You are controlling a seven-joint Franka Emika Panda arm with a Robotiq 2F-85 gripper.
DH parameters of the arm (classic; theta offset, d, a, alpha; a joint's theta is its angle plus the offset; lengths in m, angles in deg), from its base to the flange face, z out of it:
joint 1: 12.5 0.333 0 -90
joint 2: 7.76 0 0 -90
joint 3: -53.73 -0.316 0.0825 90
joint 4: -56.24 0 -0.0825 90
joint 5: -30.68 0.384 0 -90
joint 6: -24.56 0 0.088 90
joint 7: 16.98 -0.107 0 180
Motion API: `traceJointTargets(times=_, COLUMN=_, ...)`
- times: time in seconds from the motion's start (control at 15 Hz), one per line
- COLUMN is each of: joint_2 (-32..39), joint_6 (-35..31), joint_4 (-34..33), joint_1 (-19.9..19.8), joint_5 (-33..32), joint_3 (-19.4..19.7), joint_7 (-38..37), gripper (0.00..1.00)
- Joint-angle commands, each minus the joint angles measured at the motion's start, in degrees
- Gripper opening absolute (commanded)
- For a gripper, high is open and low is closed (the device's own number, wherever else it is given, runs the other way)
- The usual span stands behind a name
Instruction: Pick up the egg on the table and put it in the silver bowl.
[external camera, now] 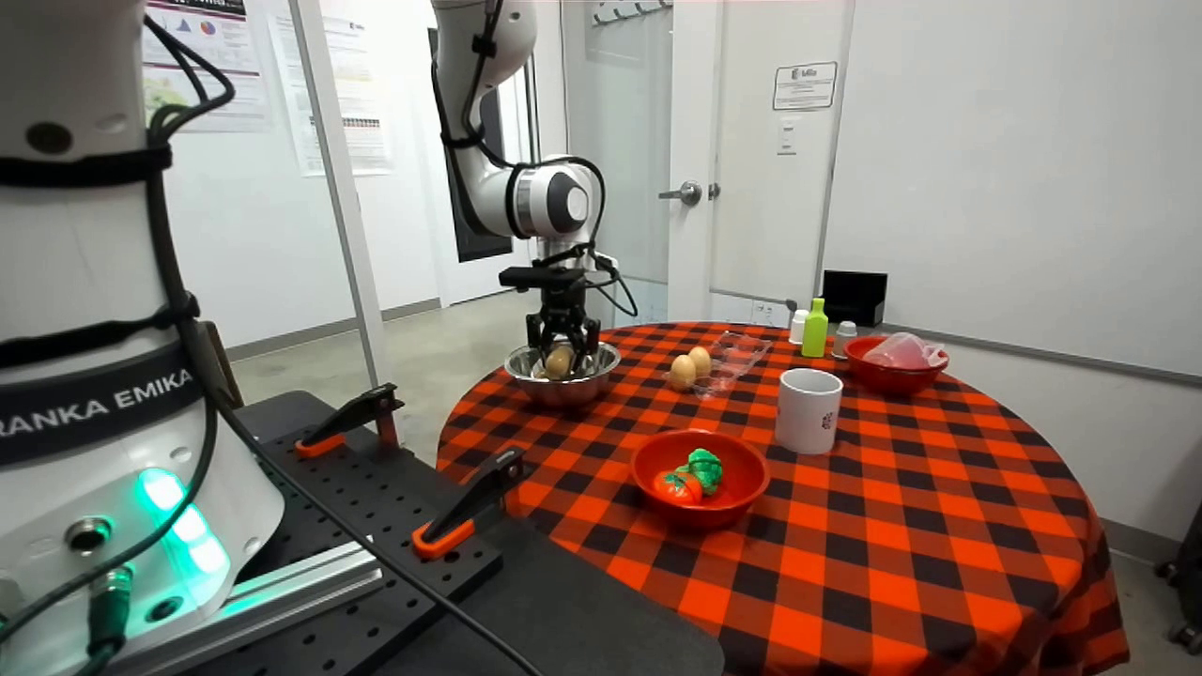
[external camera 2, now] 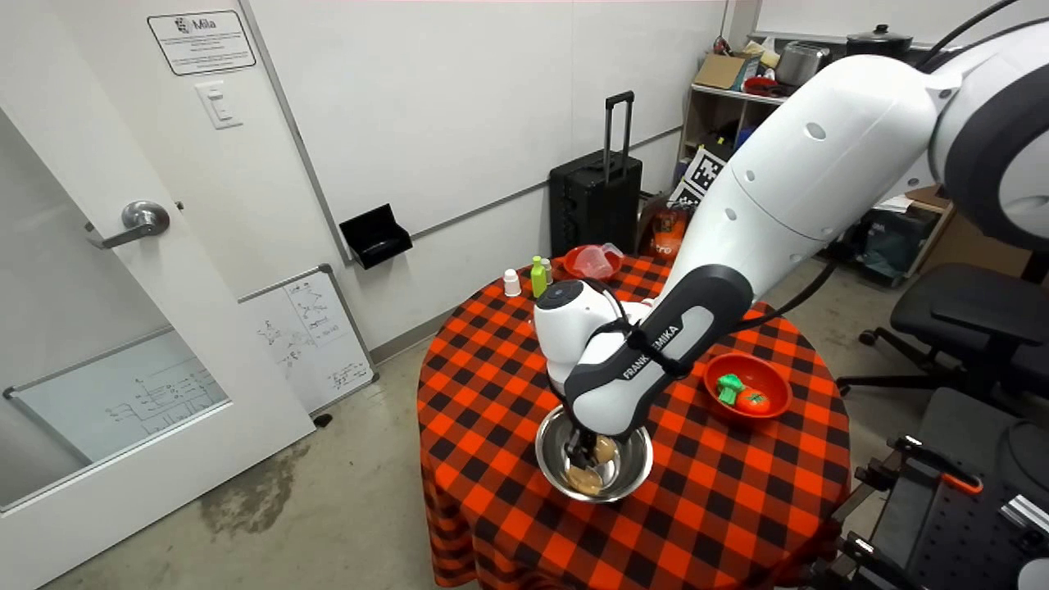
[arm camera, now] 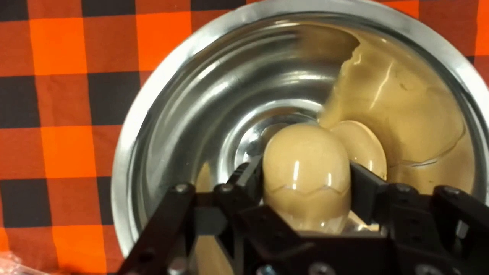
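My gripper [external camera: 563,344] points down into the silver bowl [external camera: 566,391]. In the wrist view my gripper [arm camera: 304,179] has its two fingers against the sides of a tan egg [arm camera: 307,160] with a zigzag seam. The egg is held inside the rim of the silver bowl [arm camera: 183,99]; I cannot tell whether it touches the bottom. A tan oval shape shows behind it, and a large tan patch on the bowl's wall looks like a reflection. Two more tan eggs [external camera: 691,368] lie on the table [external camera: 901,526], which has a red-and-black checkered cloth.
A clear plastic carton [external camera: 737,361] lies beside the two eggs. A white mug [external camera: 809,410] and a red bowl [external camera: 700,512] with a toy tomato and broccoli stand nearer. Small bottles [external camera: 815,330] and another red bowl [external camera: 895,376] stand at the far edge.
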Motion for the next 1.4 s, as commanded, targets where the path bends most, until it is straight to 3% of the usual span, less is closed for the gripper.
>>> traceJointTargets(times=0.0, joint_2=2.46, joint_6=0.41, joint_4=-2.91, joint_1=1.99, joint_5=-0.62, joint_3=1.86, joint_7=-2.64, gripper=0.22)
traceJointTargets(times=0.13, joint_2=2.84, joint_6=0.5, joint_4=-3.2, joint_1=2.2, joint_5=-0.43, joint_3=2.16, joint_7=-3.21, gripper=0.22)
traceJointTargets(times=0.33, joint_2=2.98, joint_6=0.52, joint_4=-3.32, joint_1=2.21, joint_5=-0.25, joint_3=2.48, joint_7=-4.04, gripper=0.31)
traceJointTargets(times=0.6, joint_2=2.88, joint_6=0.61, joint_4=-3.14, joint_1=2.14, joint_5=-0.16, joint_3=2.91, joint_7=-4.94, gripper=0.63)
traceJointTargets(times=0.67, joint_2=2.85, joint_6=0.64, joint_4=-3.05, joint_1=2.11, joint_5=-0.15, joint_3=3.0, joint_7=-5.09, gripper=0.8)
traceJointTargets(times=0.87, joint_2=2.79, joint_6=0.66, joint_4=-2.94, joint_1=2.05, joint_5=-0.07, joint_3=3.19, joint_7=-5.66, gripper=0.99)
traceJointTargets(times=1.33, joint_2=-1.94, joint_6=0.67, joint_4=0.97, joint_1=1.34, joint_5=0.85, joint_3=2.99, joint_7=-6.75, gripper=1.0)
